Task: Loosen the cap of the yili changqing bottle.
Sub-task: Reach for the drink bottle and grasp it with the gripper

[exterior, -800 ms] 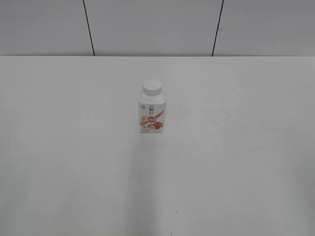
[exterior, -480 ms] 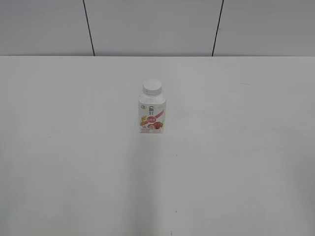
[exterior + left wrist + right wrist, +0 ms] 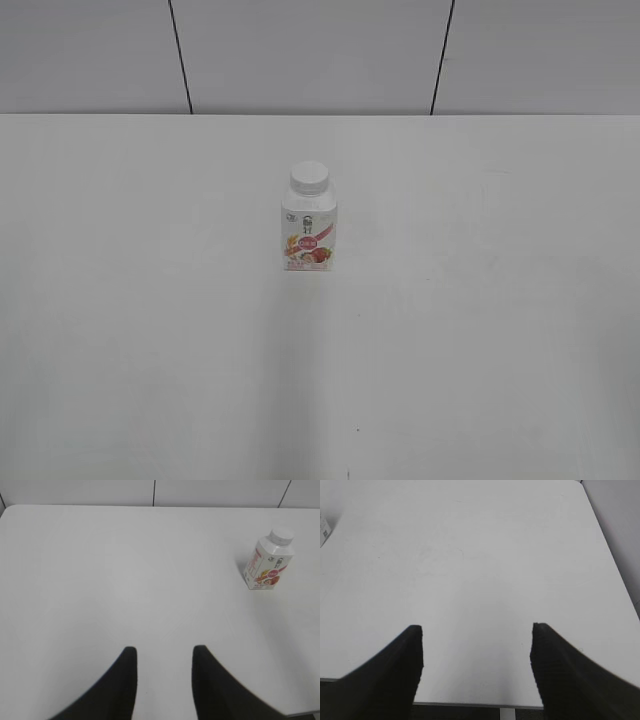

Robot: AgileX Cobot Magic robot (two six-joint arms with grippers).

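- Exterior view: the yili changqing bottle (image 3: 310,232) stands upright near the middle of the white table (image 3: 480,330), its pink-red label facing the camera. The cap (image 3: 309,178) sits on its neck. No arm shows here.
- Left wrist view: the left gripper (image 3: 162,655) hangs over the near table with its jaws parted and nothing between them. The bottle stands far to the right, well apart from it.
- Right wrist view: the right gripper (image 3: 476,640) has its jaws spread wide and holds nothing. Only a sliver of the bottle shows at the far left edge.
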